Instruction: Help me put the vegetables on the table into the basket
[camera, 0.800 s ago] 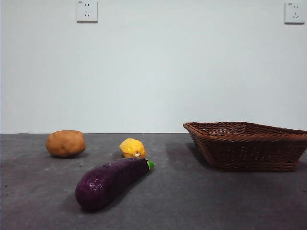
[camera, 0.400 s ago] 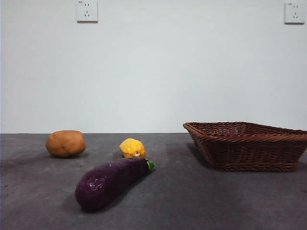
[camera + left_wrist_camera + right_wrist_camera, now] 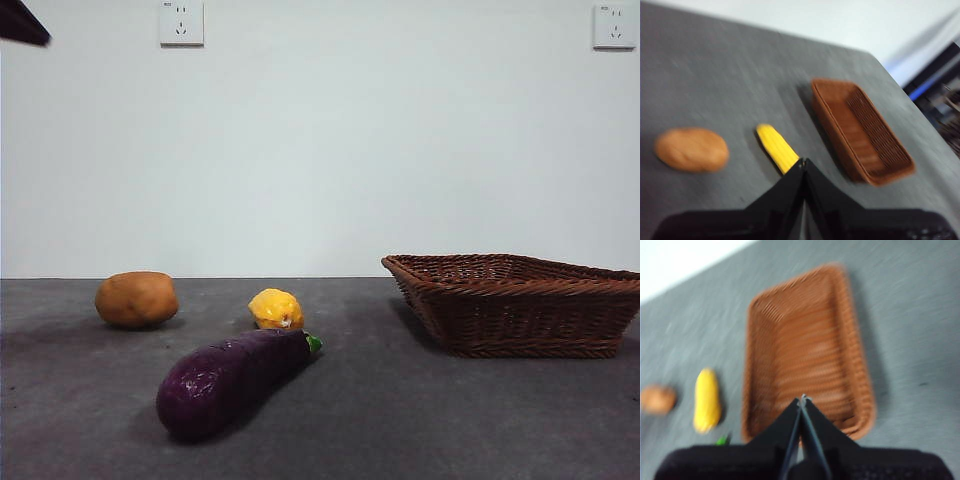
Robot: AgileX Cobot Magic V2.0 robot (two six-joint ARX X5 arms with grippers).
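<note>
On the table (image 3: 420,420) an orange-brown potato (image 3: 137,299) lies at the left, a lumpy yellow vegetable (image 3: 276,309) in the middle and a dark-purple eggplant (image 3: 227,379) in front of it. The brown wicker basket (image 3: 515,303) stands at the right, empty. My left gripper (image 3: 803,162) is shut, high above the table, with the potato (image 3: 691,149), yellow vegetable (image 3: 777,147) and basket (image 3: 860,130) beyond it. My right gripper (image 3: 801,400) is shut, high over the basket (image 3: 807,350); the yellow vegetable (image 3: 707,399) and potato (image 3: 657,398) show beside it.
A black arm tip (image 3: 22,22) shows at the top left corner of the front view. Two wall sockets (image 3: 181,22) hang on the white wall behind. The table's far edge meets the wall.
A black arm tip has come into the front view at the top left corner. The vegetables and the basket have not moved.
</note>
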